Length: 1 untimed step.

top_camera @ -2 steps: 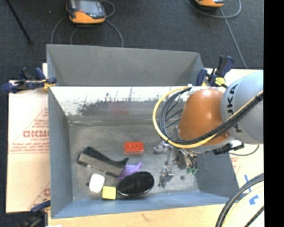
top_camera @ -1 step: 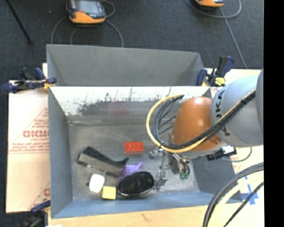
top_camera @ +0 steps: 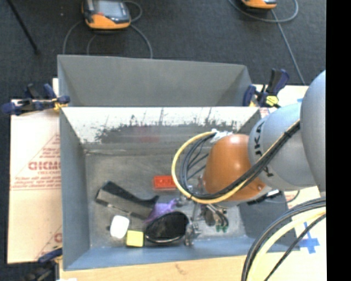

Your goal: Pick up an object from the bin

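Though the jaws sit low by the front wall of the bin (top_camera: pixel 164 256), right of centre, just beside a glossy black oval thing (top_camera: pixel 166 228) with a purple scrap (top_camera: pixel 163 208) touching it, I cannot tell whether they are open or closed.

Looking down on a dark charcoal floor (top_camera: pixel 181 30), finely speckled like carpet, stretching beyond the far wall of a grey metal bin (top_camera: pixel 153 77). Resting on it along the top edge: an orange-and-grey device (top_camera: pixel 107 13) at upper left and a second device (top_camera: pixel 256 3), cut off, at upper right. Trailing from the first, a thin looping cable (top_camera: pixel 64 43); from the other, a straighter cable (top_camera: pixel 289 49) running down toward the right. Slanting across the upper left corner, a slim dark rod (top_camera: pixel 24 27). Lit evenly, brightest along the bin's pale, scuffed far inner wall.
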Tool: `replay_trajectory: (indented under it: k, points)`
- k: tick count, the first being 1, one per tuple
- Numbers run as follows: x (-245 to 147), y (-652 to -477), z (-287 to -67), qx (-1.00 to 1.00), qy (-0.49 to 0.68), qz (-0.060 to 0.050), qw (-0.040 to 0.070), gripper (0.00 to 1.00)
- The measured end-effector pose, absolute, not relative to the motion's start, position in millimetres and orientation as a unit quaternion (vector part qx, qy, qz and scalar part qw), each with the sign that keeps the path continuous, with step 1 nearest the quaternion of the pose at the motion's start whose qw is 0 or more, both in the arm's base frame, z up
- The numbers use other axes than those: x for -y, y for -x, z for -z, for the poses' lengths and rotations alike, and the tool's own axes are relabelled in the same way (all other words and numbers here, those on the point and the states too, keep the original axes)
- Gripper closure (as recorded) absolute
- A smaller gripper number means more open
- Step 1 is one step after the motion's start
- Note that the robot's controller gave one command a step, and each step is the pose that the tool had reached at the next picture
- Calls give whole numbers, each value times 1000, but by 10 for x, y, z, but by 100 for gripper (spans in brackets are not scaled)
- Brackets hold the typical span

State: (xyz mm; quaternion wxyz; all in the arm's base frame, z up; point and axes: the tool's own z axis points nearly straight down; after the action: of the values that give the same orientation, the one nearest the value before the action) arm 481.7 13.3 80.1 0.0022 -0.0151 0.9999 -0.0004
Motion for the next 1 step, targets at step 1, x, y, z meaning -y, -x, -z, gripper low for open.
replay_trajectory:
  k: [1]
  points:
    - [-330, -4773, -728, -996, -94, 0, 1, 100]
